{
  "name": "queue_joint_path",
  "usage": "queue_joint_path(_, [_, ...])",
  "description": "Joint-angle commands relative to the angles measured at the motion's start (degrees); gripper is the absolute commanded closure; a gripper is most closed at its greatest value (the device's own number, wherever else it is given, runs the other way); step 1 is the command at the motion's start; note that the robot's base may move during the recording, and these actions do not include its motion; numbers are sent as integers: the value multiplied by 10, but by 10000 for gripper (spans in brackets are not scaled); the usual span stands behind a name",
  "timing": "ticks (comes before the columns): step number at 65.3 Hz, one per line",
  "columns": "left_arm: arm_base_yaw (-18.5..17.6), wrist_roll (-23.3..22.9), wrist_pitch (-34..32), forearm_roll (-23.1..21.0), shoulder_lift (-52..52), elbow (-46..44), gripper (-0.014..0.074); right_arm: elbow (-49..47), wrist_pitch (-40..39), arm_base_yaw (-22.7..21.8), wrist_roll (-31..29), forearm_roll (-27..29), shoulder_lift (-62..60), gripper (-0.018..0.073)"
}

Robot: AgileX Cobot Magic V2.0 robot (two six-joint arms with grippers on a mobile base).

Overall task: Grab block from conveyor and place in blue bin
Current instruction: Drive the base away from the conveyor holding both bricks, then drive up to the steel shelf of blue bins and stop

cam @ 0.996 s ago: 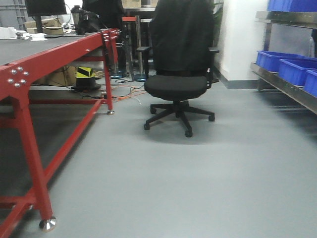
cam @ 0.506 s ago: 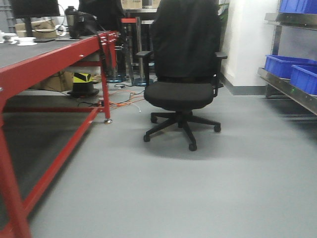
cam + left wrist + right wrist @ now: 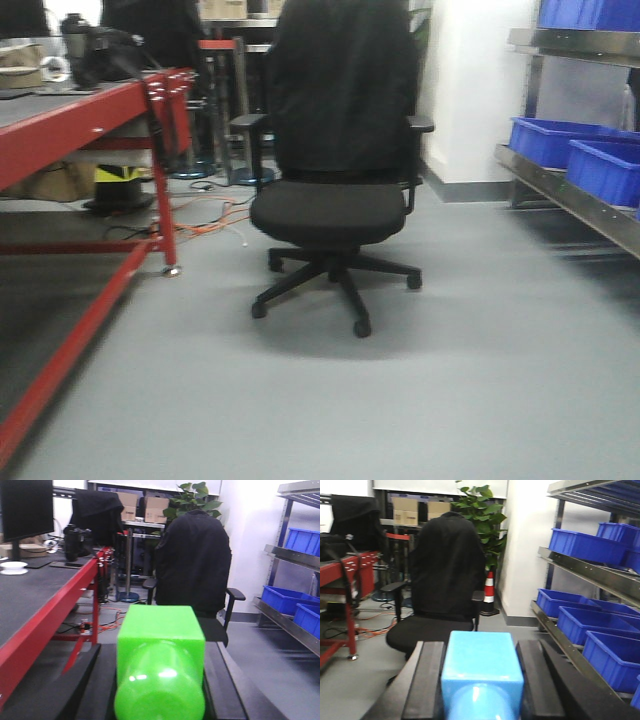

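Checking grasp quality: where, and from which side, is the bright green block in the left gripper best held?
On its two flat, parallel side faces, approached from its rounded near end. The bright green block sits square between the dark fingers of the left gripper, one against each side; the domed end would likely slip.

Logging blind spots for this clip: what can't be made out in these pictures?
Front view: blur softens the whole picture; neither gripper nor block appears.
Left wrist view: the green block hides where the left gripper touches it; the red workbench runs off the left edge.
Right wrist view: the light blue block in the right gripper is cut by the bottom edge; walls hide the blue bins' insides.
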Motion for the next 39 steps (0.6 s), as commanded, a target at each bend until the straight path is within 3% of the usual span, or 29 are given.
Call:
queue_joint_path(1, [0, 0, -8, -5, -3, 0, 708, -4, -13, 0, 0, -7, -2, 721])
queue_joint_path(39, [0, 0, -8, -5, -3, 0, 708, -4, -13, 0, 0, -7, -2, 721])
